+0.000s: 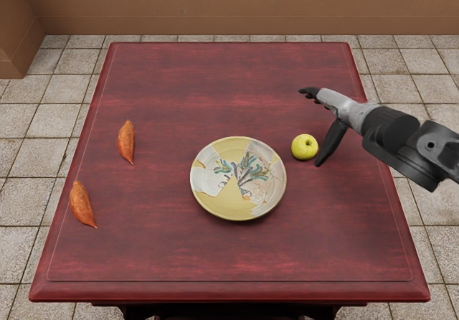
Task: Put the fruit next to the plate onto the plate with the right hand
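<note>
just beside the plate [228,202], an apple [305,146]

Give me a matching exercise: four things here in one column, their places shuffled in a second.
1. apple
2. plate
3. right robot hand
4. front orange piece

a. by the left edge of the table
b. just right of the plate
c. mid-table
d. right of the apple, fingers open

Pairs: 1-b, 2-c, 3-d, 4-a
</note>
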### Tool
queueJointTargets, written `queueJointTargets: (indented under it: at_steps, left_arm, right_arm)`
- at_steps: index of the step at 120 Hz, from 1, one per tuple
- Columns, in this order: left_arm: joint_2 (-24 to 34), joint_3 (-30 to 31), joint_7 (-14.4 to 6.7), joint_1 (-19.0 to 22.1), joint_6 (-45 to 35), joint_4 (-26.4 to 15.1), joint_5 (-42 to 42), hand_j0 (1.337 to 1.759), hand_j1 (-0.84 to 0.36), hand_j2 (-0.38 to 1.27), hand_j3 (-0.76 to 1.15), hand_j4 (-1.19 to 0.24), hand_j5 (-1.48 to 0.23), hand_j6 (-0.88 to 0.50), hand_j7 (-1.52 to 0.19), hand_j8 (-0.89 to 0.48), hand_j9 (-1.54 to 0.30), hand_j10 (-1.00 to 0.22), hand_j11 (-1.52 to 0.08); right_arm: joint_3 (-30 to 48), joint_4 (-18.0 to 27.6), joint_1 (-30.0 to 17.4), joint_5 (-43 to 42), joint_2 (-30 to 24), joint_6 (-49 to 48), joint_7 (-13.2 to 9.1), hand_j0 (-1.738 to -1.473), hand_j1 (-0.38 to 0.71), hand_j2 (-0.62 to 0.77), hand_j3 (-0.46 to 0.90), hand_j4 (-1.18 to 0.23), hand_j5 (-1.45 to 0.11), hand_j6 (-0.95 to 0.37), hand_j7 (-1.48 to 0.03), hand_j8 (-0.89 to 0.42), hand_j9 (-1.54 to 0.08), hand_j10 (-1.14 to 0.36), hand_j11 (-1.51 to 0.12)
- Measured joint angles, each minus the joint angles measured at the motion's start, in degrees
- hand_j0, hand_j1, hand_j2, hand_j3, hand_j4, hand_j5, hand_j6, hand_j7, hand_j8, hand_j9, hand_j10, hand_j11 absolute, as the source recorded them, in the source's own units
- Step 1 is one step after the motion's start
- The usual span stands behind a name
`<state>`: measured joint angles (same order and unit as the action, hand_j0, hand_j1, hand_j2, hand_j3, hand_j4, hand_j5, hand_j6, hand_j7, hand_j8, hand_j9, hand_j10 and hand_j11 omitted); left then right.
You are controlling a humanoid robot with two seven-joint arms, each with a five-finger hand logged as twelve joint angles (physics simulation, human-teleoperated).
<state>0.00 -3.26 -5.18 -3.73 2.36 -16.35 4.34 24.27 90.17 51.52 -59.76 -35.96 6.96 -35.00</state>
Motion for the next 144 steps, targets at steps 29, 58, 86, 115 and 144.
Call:
queueJointTargets:
  at_steps: [29,58,86,115,144]
  left_arm:
    - [0.0,0.0,0.0,0.0,0.0,0.0,0.0,1.658,0.35,0.00,0.00,0.00,0.00,0.00,0.00,0.00,0.00,0.00,0.00]
    - [0.0,0.0,0.0,0.0,0.0,0.0,0.0,1.658,0.35,0.00,0.00,0.00,0.00,0.00,0.00,0.00,0.00,0.00,0.00]
    - [0.0,0.0,0.0,0.0,0.0,0.0,0.0,1.658,0.35,0.00,0.00,0.00,0.00,0.00,0.00,0.00,0.00,0.00,0.00]
    - [0.0,0.0,0.0,0.0,0.0,0.0,0.0,1.658,0.35,0.00,0.00,0.00,0.00,0.00,0.00,0.00,0.00,0.00,0.00]
    - [0.0,0.0,0.0,0.0,0.0,0.0,0.0,1.658,0.35,0.00,0.00,0.00,0.00,0.00,0.00,0.00,0.00,0.00,0.00]
  right_arm:
    - [-5.6,-2.8,4.0,-0.5,3.2,1.1,0.0,-1.658,-0.27,-0.01,0.00,-0.07,-0.09,-0.07,-0.09,-0.07,-0.09,-0.07,-0.09]
    - [-10.9,-5.0,5.3,-1.5,5.0,9.3,0.0,-1.658,-0.25,-0.01,0.00,-0.08,-0.11,-0.09,-0.11,-0.09,-0.11,-0.08,-0.11]
    - [-13.0,-8.3,5.1,-1.5,7.3,11.4,0.0,-1.658,-0.24,-0.02,0.00,-0.09,-0.12,-0.09,-0.12,-0.09,-0.12,-0.09,-0.12]
    - [-13.3,-8.8,5.2,-1.0,7.7,11.1,0.0,-1.658,-0.07,-0.04,0.00,-0.24,-0.30,-0.24,-0.30,-0.24,-0.30,-0.24,-0.30]
    - [-13.3,-8.8,4.8,-1.0,7.7,11.0,0.0,-1.658,0.03,-0.04,0.00,-0.31,-0.40,-0.31,-0.40,-0.31,-0.40,-0.31,-0.40]
